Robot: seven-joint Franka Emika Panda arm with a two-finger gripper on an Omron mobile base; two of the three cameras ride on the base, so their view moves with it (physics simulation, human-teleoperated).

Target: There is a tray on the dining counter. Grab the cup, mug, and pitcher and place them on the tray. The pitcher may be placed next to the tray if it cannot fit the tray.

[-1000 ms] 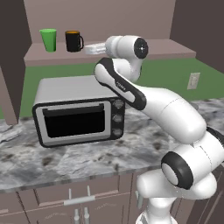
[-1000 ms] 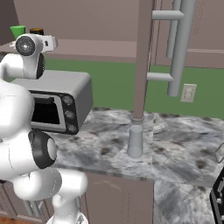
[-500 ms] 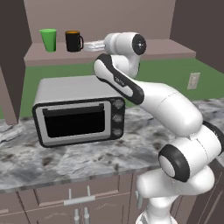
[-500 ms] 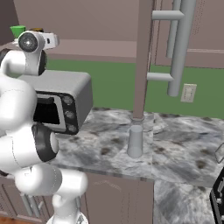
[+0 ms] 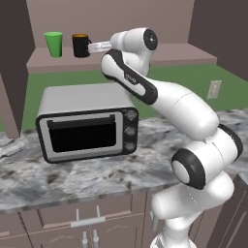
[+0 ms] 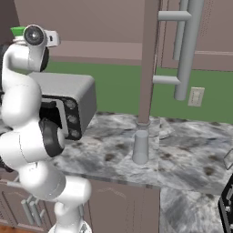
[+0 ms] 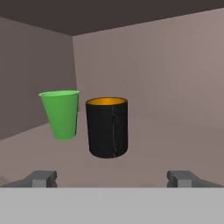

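Note:
On a high brown shelf (image 5: 145, 53) stand the bright green cup (image 5: 53, 44) and, just right of it, the black mug (image 5: 80, 45) with its orange inside. My gripper (image 5: 97, 46) hovers at shelf height right of the mug, pointing at it, a short gap away. In the hand view the mug (image 7: 107, 127) stands dead ahead and the cup (image 7: 61, 113) to its left, with my gripper (image 7: 113, 179) open and nothing between its fingertips (image 7: 41, 178). The pale grey pitcher (image 6: 140, 146) stands upright on the marbled counter. The tray and the dining counter are out of view.
A silver toaster oven (image 5: 85, 121) sits on the marbled counter (image 5: 97, 179) below the shelf. An open brown cabinet door, seen edge-on, hangs above the pitcher. The shelf's side wall (image 7: 35, 74) closes in left of the cup. A dark appliance edge (image 6: 227, 205) shows at the far right.
The hand has risen a little and edged left toward the mug. Its jaws have stayed open; cup, mug and pitcher have not moved.

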